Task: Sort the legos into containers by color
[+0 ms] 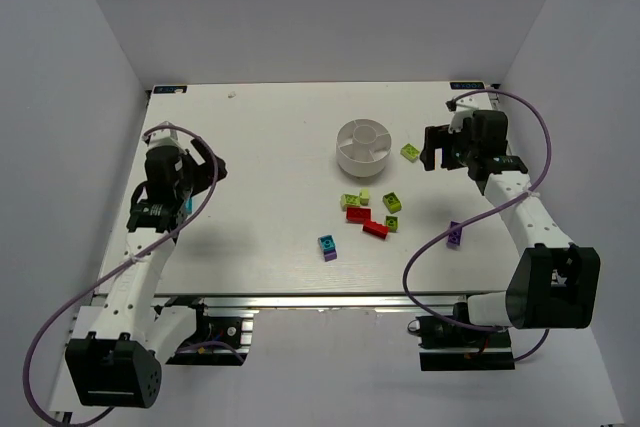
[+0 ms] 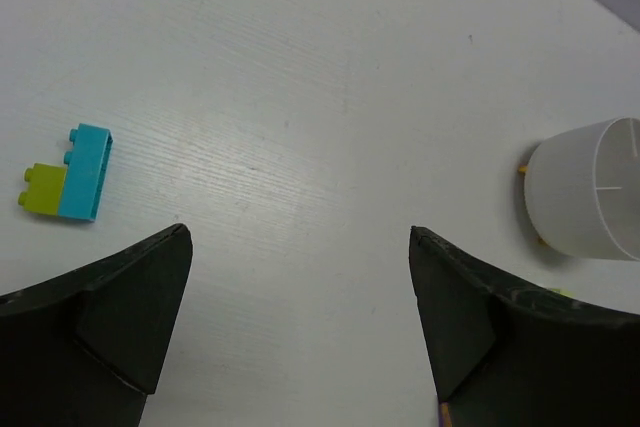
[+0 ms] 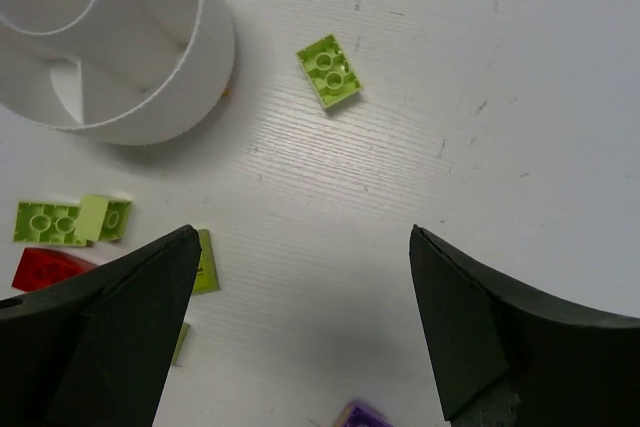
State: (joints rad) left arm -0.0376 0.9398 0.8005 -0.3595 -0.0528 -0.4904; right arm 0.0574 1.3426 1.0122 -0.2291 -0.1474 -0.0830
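Observation:
The white divided dish (image 1: pixel 363 145) stands at mid table, and its containers look empty from what shows. Legos lie loose in front of it: lime bricks (image 1: pixel 352 200), two red ones (image 1: pixel 367 221), a cyan-and-purple stack (image 1: pixel 327 245) and a purple brick (image 1: pixel 455 235). One lime brick (image 1: pixel 410 152) sits just right of the dish. My right gripper (image 1: pixel 430 147) hovers open beside that lime brick (image 3: pixel 329 71), nothing between its fingers (image 3: pixel 305 237). My left gripper (image 1: pixel 218 169) is open over bare table at the left (image 2: pixel 300 237). A cyan brick joined to a lime one (image 2: pixel 85 172) lies to its left.
The dish wall (image 3: pixel 190 77) fills the upper left of the right wrist view, with a lime pair (image 3: pixel 60 222) and a red brick (image 3: pixel 45 269) below it. White walls enclose the table on three sides. The arm bases stand at the near edge.

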